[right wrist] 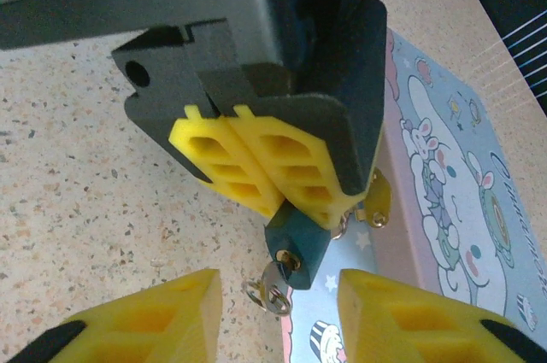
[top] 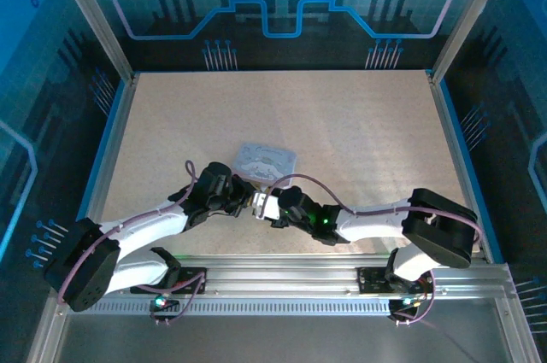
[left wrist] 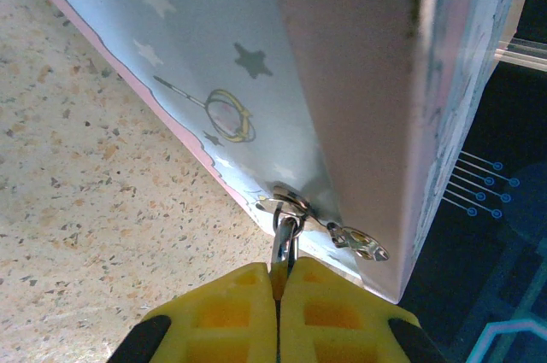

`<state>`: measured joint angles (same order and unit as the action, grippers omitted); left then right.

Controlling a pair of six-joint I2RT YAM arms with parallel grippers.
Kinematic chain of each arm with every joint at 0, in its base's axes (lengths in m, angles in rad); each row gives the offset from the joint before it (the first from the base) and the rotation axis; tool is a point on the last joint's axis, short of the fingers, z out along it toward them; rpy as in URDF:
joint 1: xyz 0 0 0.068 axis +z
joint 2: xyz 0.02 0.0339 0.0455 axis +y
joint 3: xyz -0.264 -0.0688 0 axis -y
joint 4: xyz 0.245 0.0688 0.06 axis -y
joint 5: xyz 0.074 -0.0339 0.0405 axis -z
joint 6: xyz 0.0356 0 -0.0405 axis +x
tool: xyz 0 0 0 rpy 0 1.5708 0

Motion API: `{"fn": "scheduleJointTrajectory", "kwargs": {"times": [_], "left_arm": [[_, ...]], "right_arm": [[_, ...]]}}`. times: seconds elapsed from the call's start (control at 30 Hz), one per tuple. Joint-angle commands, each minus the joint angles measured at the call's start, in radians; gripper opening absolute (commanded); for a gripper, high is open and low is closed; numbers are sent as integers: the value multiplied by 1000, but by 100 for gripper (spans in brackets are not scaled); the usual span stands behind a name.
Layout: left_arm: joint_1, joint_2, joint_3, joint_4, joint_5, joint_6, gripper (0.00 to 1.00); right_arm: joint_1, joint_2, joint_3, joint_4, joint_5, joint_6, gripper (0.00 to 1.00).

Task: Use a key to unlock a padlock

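The dark teal padlock (right wrist: 305,242) hangs from the brassy hasp (right wrist: 373,198) of the pale blue cartoon tin (right wrist: 453,209). My left gripper (right wrist: 286,201) is shut on the padlock's upper body. The small silver key (right wrist: 277,280), with its ring, sticks out of the keyhole at the padlock's bottom. My right gripper (right wrist: 275,290) is open, one yellow finger on each side of the key and not touching it. In the left wrist view, my left gripper (left wrist: 279,271) pinches the padlock, and its shackle (left wrist: 285,239) passes through the tin's hasp (left wrist: 295,201). From above, both grippers meet in front of the tin (top: 266,160).
The tin's side wall (left wrist: 342,81) rises close in front of the left fingers. Speckled beige table (top: 359,141) lies around it, bordered by metal rails (top: 342,276) at the near edge and blue-lit walls at the sides.
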<state>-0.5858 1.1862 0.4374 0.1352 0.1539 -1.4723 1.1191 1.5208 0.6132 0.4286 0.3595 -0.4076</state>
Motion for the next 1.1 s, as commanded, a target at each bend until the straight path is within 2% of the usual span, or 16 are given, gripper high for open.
{"fn": "scheduleJointTrajectory", "kwargs": {"times": [0.0, 0.47, 0.93, 1.07], "left_arm": [[-6, -25, 17, 14, 2, -21, 0], [-6, -23, 17, 14, 3, -22, 0], [-6, -15, 18, 18, 7, -27, 0], [-6, -15, 17, 18, 7, -27, 0]], "right_arm": [[16, 12, 25, 37, 18, 16, 36], [16, 38, 33, 39, 39, 29, 22], [17, 52, 31, 65, 82, 53, 2], [18, 56, 32, 71, 94, 68, 0]]}}
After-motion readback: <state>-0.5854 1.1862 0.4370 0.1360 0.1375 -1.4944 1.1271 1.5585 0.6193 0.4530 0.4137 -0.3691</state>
